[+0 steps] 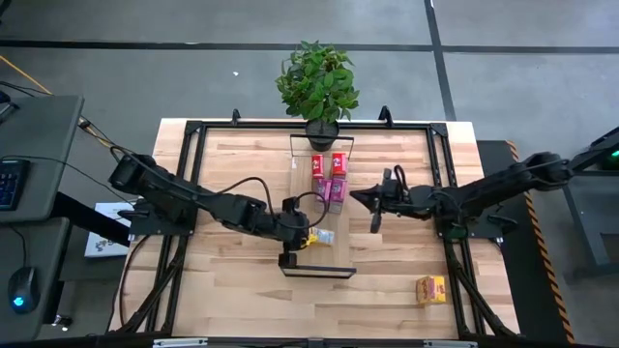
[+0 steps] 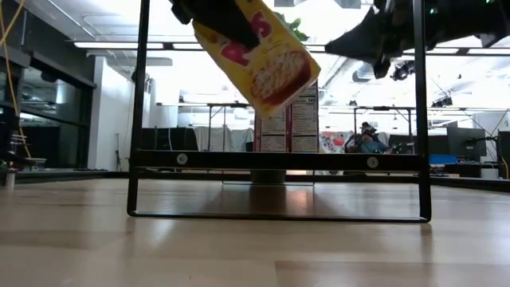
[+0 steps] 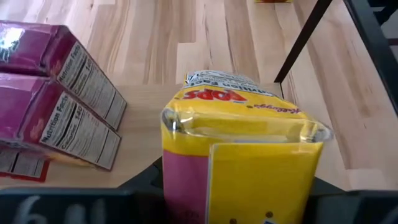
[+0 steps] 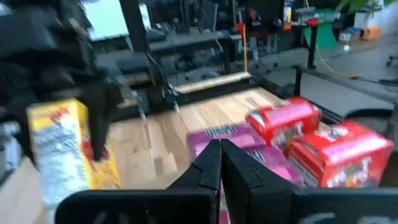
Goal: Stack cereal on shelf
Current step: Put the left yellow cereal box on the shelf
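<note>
Left gripper [image 1: 308,238] clamps the yellow cereal box [image 3: 242,155] beside the pink boxes [image 3: 56,99]: light crushable card, keep your hold on its flat faces; right gripper [image 1: 363,197] closed, empty.

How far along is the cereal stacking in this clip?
Four boxes, two red and two pink, already sit on the shelf. In hand: the left hand holds a yellow box above the shelf. The right hand waits shut beside the stack. Left: one yellow box on the table's near right corner.

A yellow cardboard cereal box [image 3: 242,155] fills the foreground, two magenta cardboard boxes [image 3: 53,99] standing side by side next to it on the light-wood plank [image 3: 143,124].
</note>
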### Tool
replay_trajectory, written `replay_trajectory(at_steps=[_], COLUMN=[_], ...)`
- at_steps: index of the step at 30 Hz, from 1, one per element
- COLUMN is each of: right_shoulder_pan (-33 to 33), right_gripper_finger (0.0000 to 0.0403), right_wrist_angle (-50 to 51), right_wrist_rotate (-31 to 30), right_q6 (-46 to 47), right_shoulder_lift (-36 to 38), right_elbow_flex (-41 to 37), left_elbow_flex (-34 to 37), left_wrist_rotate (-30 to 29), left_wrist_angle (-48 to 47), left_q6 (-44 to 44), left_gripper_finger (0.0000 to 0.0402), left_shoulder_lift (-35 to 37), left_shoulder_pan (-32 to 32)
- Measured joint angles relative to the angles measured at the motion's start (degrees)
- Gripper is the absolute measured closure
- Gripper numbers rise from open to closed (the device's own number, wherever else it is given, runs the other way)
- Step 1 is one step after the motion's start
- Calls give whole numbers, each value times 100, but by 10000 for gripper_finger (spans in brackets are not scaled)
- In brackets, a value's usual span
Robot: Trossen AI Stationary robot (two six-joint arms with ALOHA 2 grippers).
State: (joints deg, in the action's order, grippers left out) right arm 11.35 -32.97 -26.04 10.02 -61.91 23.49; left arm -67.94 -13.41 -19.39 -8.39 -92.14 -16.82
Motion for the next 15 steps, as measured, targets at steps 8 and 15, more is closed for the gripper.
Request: replay_trajectory(at_steps=[8, 15], right_shoulder_pan=[29, 29], right_gripper_finger=[402, 402], right_wrist_angle=[50, 52], right_wrist_rotate=[-21, -83], right_q6=[-2, -2], right_shoulder_lift=[172, 172], right_elbow_flex=[0, 0], left_elbow_flex=[0, -1], left_wrist_rotate=[133, 299], left_wrist_angle=[-91, -17], left_q6=[7, 119], left_gripper_finger=[273, 273], left_shoulder_lift=[0, -60], left_shoulder_pan=[159, 306])
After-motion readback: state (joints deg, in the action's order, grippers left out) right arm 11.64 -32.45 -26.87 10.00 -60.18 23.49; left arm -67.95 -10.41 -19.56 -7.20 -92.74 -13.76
